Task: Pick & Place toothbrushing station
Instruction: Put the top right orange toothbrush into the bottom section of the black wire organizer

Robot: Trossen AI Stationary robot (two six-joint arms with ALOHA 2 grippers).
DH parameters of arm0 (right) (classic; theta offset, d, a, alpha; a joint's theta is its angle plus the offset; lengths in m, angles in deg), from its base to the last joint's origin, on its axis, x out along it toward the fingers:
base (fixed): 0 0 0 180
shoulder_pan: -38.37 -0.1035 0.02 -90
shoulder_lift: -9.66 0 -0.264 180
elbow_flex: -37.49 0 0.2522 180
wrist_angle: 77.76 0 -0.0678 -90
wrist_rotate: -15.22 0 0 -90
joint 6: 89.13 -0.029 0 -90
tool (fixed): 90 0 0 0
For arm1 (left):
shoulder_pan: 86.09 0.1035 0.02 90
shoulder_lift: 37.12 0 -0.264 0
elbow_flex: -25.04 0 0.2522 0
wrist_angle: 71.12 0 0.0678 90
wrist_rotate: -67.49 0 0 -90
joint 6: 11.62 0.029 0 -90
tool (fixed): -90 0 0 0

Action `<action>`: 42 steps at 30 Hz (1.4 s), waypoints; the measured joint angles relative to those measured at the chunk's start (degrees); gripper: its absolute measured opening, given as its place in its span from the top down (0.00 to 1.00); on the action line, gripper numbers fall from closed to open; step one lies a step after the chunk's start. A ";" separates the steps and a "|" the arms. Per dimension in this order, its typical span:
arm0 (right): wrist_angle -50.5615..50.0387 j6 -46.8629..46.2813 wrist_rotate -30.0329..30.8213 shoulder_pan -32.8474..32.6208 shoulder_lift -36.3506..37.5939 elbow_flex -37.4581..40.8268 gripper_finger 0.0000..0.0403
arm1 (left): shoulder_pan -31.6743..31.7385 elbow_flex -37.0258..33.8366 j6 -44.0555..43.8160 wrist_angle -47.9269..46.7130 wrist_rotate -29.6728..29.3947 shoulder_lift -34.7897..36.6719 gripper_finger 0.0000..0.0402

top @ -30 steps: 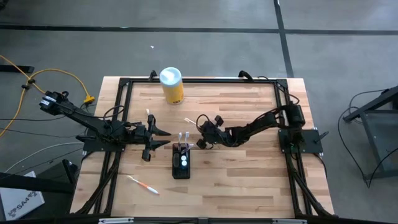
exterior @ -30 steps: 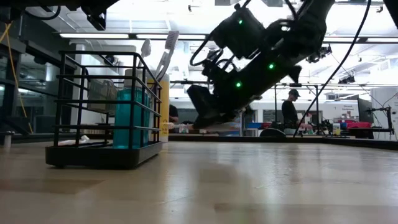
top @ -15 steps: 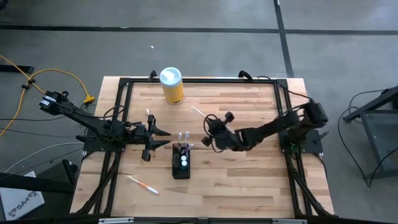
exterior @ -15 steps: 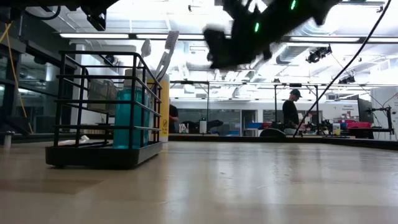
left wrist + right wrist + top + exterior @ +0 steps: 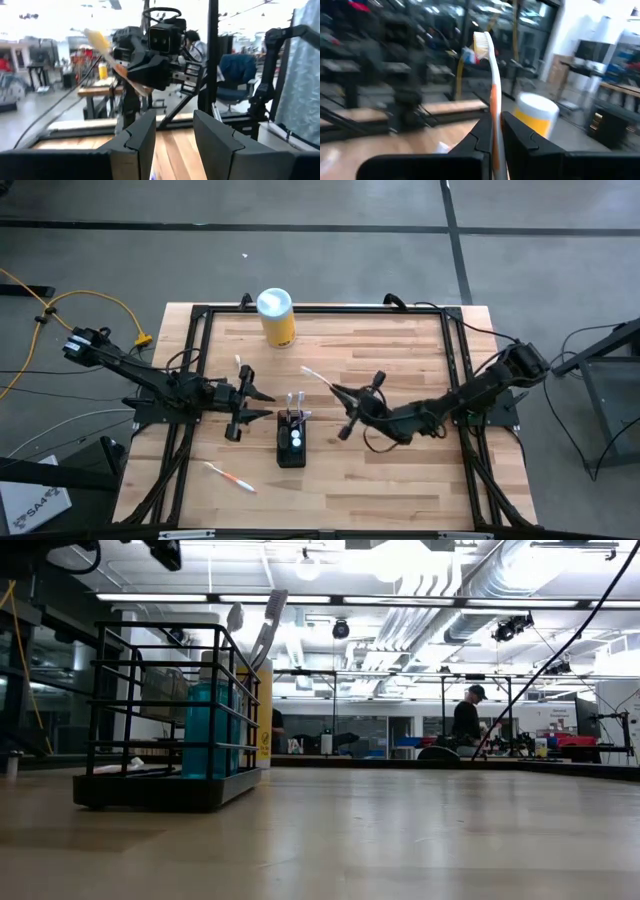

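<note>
Two toothbrushes stand upright in the toothbrushing station [image 5: 292, 442], a small black rack near the middle of the table [image 5: 400, 490], between the two arms. In the low view the rack [image 5: 165, 720] also holds a teal bottle [image 5: 208, 728].

The right hand [image 5: 334, 389] hangs above the table just right of the rack, clenched on a white and orange toothbrush [image 5: 314, 374] whose head points toward the yellow canister [image 5: 276, 317] at the far edge. In the right wrist view the brush [image 5: 490, 75] rises from between the dark fingers [image 5: 520, 135].

The left hand [image 5: 262, 402] waits just left of the rack, its fingers [image 5: 145, 137] spread and holding nothing. Another toothbrush [image 5: 229, 477] lies flat near the table's front left.
</note>
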 joint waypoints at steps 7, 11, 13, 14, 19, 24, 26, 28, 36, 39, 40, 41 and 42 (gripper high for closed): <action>3.22 0.59 -4.27 -1.42 -0.05 -0.06 0.97 | 4.49 0.02 1.94 17.55 7.20 -10.98 0.68; 3.21 -0.55 -7.16 -1.41 -0.05 -0.06 0.97 | 8.07 0.82 -1.54 24.20 11.91 -17.66 0.68; 3.18 -0.60 -7.82 -1.52 -0.05 -0.06 0.97 | 9.90 2.16 -4.07 24.06 14.22 -19.61 0.68; 3.15 -0.63 -7.89 -1.72 -0.05 -0.06 0.97 | 10.78 2.89 -5.25 23.48 15.81 -20.30 0.68; 3.16 -0.99 -8.72 -3.22 -0.05 -0.06 0.97 | 13.80 7.35 -7.53 17.41 22.74 -21.05 0.68; 3.16 -1.07 -8.72 -4.61 -0.05 -0.06 0.97 | 14.42 11.12 -5.78 13.14 27.21 -21.24 0.68; 3.17 -1.10 -8.76 -4.82 -0.05 -0.06 0.97 | 14.01 12.35 -4.95 12.40 27.68 -21.31 0.68; 3.16 -1.23 -9.17 -4.78 -0.05 -0.06 0.97 | 13.54 13.62 -3.46 11.03 27.75 -21.33 0.68; 3.42 -2.26 -11.72 -4.75 -0.07 -0.06 0.97 | 12.39 18.65 1.18 5.97 27.48 -22.93 0.68; 3.62 -2.26 -11.97 -4.75 -0.09 -0.06 0.97 | 12.48 19.77 2.03 5.79 27.39 -24.71 0.68; 3.64 -2.26 -11.97 -4.75 -0.09 -0.06 0.97 | 12.51 20.17 2.05 5.61 27.37 -25.25 0.68; 3.66 -2.26 -11.97 -4.75 -0.09 -0.06 0.97 | 12.51 20.53 2.11 5.76 27.33 -25.97 0.68; 3.67 -2.26 -12.01 -4.75 -0.09 -0.06 0.97 | 12.51 20.92 2.37 5.89 27.24 -26.49 0.68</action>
